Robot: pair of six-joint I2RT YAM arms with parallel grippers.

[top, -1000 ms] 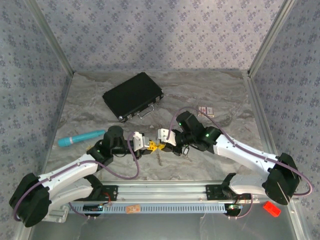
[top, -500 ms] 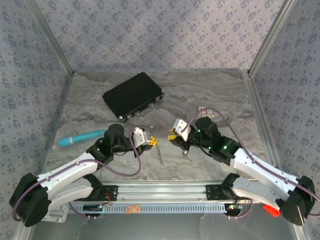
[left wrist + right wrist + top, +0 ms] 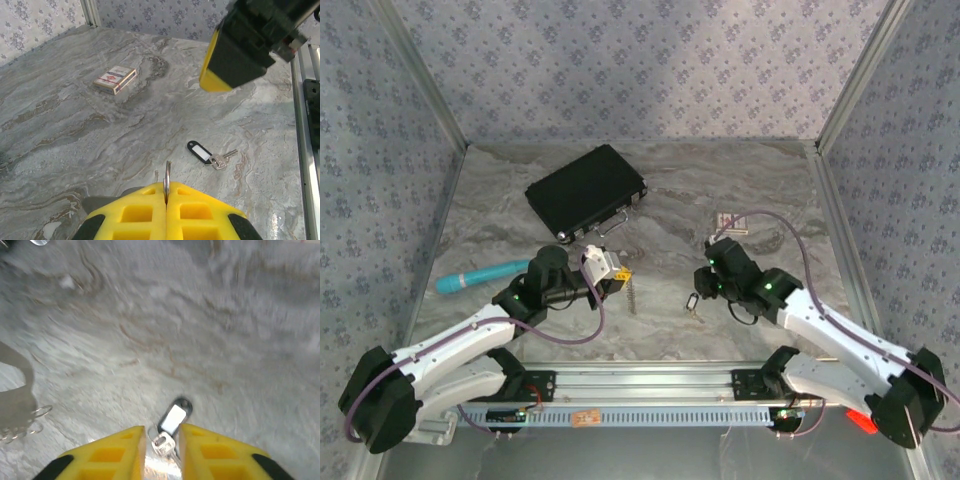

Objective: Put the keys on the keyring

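Note:
My left gripper (image 3: 617, 278) is shut on a silver keyring (image 3: 167, 179), which stands edge-up between the yellow fingers (image 3: 135, 212). A short chain (image 3: 634, 296) hangs from it. A silver key (image 3: 223, 158) with a black tag (image 3: 200, 151) lies flat on the marble table (image 3: 650, 330). My right gripper (image 3: 703, 290) hovers well above that key. Its jaws are open in the right wrist view, with the key (image 3: 162, 442) and tag (image 3: 175, 417) in the gap between them (image 3: 162, 432), not pinched.
A black case (image 3: 586, 190) lies at the back left. A teal cylinder (image 3: 480, 275) rests near the left wall. A small card box (image 3: 732, 222) sits behind the right arm. Metal frame posts and patterned walls bound the table.
The right gripper has pulled away from the left one, swung right and dropped down over the key on the table. The left gripper, still holding the ring, has shifted slightly back.

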